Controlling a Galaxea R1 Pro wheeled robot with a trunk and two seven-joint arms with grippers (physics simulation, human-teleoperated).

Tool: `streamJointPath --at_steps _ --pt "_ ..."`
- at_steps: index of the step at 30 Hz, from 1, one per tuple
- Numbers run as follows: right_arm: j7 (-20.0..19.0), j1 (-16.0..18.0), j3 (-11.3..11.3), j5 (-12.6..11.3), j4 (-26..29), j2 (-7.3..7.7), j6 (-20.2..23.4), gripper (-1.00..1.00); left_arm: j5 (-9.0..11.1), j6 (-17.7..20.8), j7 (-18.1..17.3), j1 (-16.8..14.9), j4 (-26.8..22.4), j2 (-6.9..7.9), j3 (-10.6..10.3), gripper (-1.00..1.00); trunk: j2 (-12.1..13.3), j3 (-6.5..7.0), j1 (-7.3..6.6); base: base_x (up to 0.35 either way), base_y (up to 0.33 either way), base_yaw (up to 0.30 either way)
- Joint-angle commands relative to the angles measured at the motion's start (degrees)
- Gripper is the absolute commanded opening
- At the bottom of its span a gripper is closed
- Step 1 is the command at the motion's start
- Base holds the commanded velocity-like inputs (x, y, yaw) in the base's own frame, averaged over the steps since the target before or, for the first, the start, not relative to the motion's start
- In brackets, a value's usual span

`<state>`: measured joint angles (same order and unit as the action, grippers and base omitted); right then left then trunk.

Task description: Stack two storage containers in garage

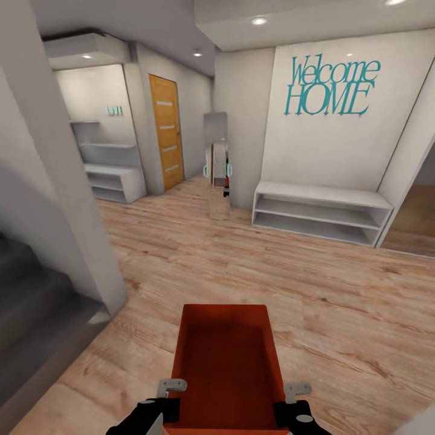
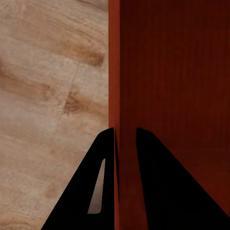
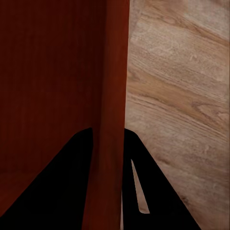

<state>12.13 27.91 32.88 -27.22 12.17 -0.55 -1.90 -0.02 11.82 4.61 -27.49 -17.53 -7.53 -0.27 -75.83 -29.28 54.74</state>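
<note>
Both grippers, left [image 1: 171, 386] and right [image 1: 295, 391], clamped on container [image 1: 225, 362] side walls; I held it above plank floor [image 1: 338, 314], hallway door [image 1: 166, 140] ahead.

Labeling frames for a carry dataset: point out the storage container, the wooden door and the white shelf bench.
storage container [image 1: 225, 356], head view, ribbed inner floor.
wooden door [image 1: 166, 133], head view, middle panel.
white shelf bench [image 1: 320, 194], head view, top board.

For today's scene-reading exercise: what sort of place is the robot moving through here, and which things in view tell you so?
Probably a home's entrance hall: teal "Welcome HOME" wall lettering, a low white open shelf bench beneath it, a honey-wood door with frosted strips, and light wood-plank flooring.
</note>
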Motion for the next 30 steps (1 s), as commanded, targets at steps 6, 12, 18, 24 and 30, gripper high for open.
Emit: streamJointPath --at_steps 6,12,18,24,30 --pt "0.9 0.0 0.0 -1.4 -0.6 0.02 -0.3 -1.00 -0.9 -0.3 0.6 0.0 -0.3 0.02 -0.1 -1.00 0.0 -0.05 0.03 0.320 0.000 0.000" --pt "0.9 0.0 0.0 -1.4 -0.6 0.02 -0.3 -1.00 -0.9 -0.3 0.6 0.0 -0.3 0.03 -0.1 -1.00 0.0 -0.05 0.03 0.320 0.000 0.000" --pt "0.9 0.0 0.0 -1.4 -0.6 0.02 -0.3 -1.00 -0.9 -0.3 0.6 0.0 -0.3 0.02 -0.1 -1.00 0.0 -0.05 0.03 0.320 0.000 0.000" --pt "0.9 0.0 0.0 -1.4 -0.6 0.02 -0.3 -1.00 -0.9 -0.3 0.6 0.0 -0.3 -0.01 -0.1 -1.00 0.0 -0.05 0.03 0.320 0.000 0.000" --pt "0.9 0.0 0.0 -1.4 -0.6 0.02 -0.3 -1.00 -0.9 -0.3 0.6 0.0 -0.3 0.02 -0.1 -1.00 0.0 -0.05 0.03 0.320 0.000 0.000"
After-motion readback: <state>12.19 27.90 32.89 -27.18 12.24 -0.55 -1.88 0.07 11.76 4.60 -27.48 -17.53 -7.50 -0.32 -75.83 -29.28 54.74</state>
